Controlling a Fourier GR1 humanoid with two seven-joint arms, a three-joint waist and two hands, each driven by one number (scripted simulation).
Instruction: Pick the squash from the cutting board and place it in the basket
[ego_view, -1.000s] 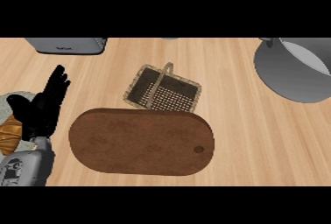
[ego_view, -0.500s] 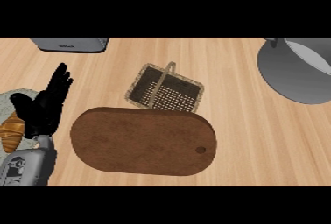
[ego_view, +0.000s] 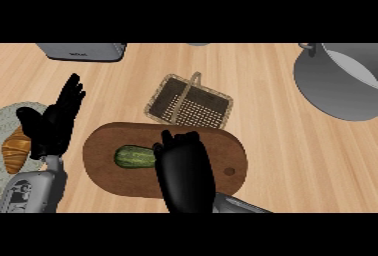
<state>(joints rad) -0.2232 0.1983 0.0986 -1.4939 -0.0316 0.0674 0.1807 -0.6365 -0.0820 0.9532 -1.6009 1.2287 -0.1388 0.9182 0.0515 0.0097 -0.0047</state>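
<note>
A green striped squash (ego_view: 135, 156) lies on the left half of the brown oval cutting board (ego_view: 221, 150). My right hand (ego_view: 183, 170) comes in from the lower edge over the board, fingers straight and pointing away, its left side against the squash's right end, which it hides. The wicker basket (ego_view: 188, 103) with a handle stands just beyond the board. My left hand (ego_view: 55, 125) rests open at the left, fingers up, beside the board.
A plate (ego_view: 9, 117) with a croissant (ego_view: 16, 148) sits at the left edge, partly behind my left hand. A large grey pot (ego_view: 343, 80) stands at the upper right. A grey toaster (ego_view: 81, 51) is at the top left.
The squash and my right hand now show on the board, where neither showed before. The left hand has stayed in place.
</note>
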